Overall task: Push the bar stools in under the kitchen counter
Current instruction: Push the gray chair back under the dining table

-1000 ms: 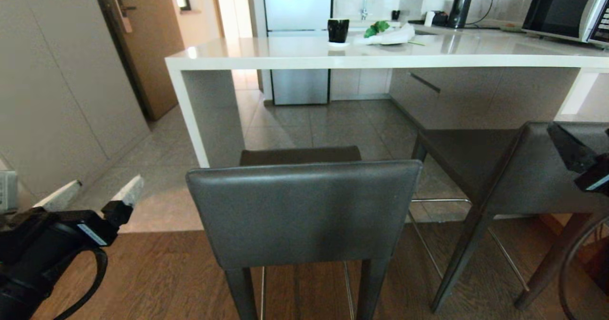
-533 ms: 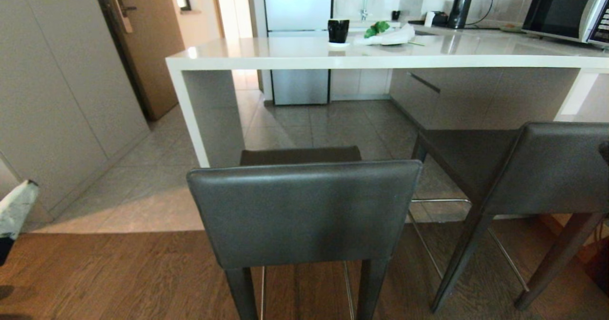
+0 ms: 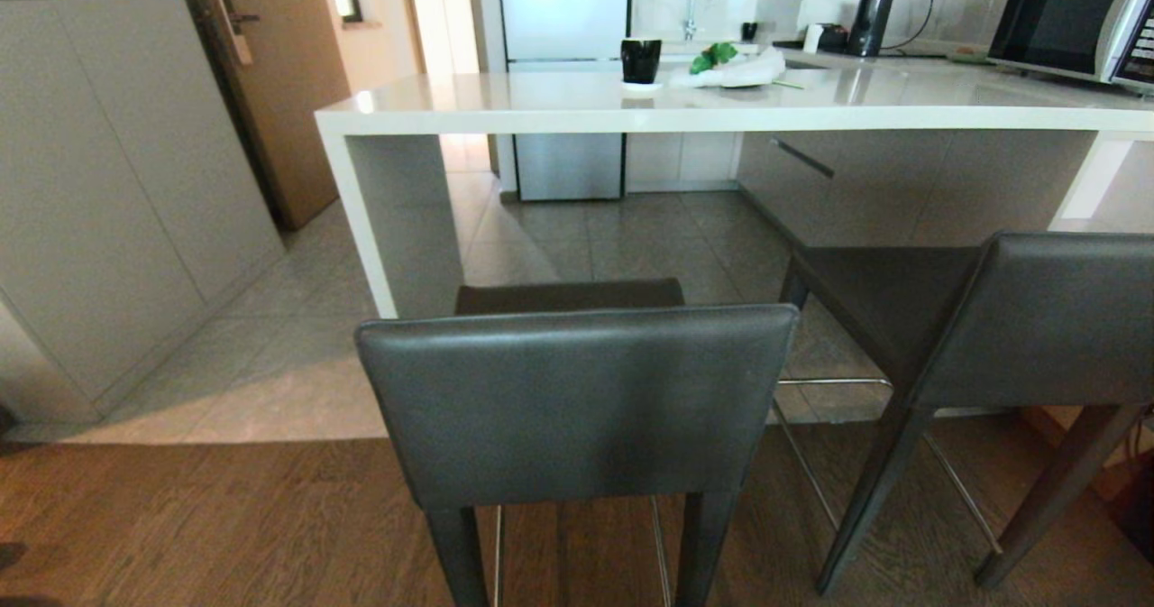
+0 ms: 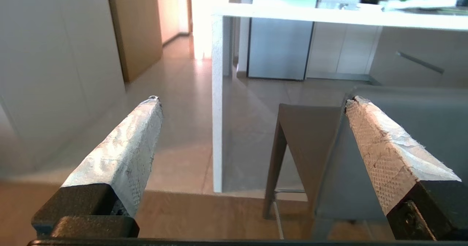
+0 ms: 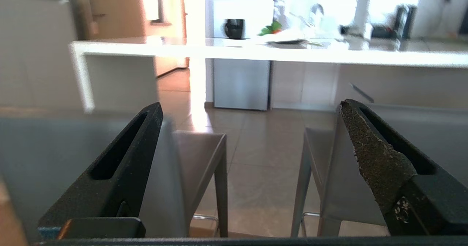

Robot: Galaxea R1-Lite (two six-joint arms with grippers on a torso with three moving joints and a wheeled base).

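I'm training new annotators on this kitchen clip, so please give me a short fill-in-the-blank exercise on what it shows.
1. The two dark grey leather bar stools stand on the near side of the glossy off-white stone counter, their backrests facing the ____.
2. The cup on the counter is ____ in colour.
3. The left gripper has its taped fingers ____, holding nothing.

Missing words: camera; black; open

Two bar stools are standing before one kitchen counter: a left stool and a right stool. One black cup, one green-leafed bundle, one black kettle and one microwave are sitting on the counters. One wooden door and one grey cabinet are showing on the left.
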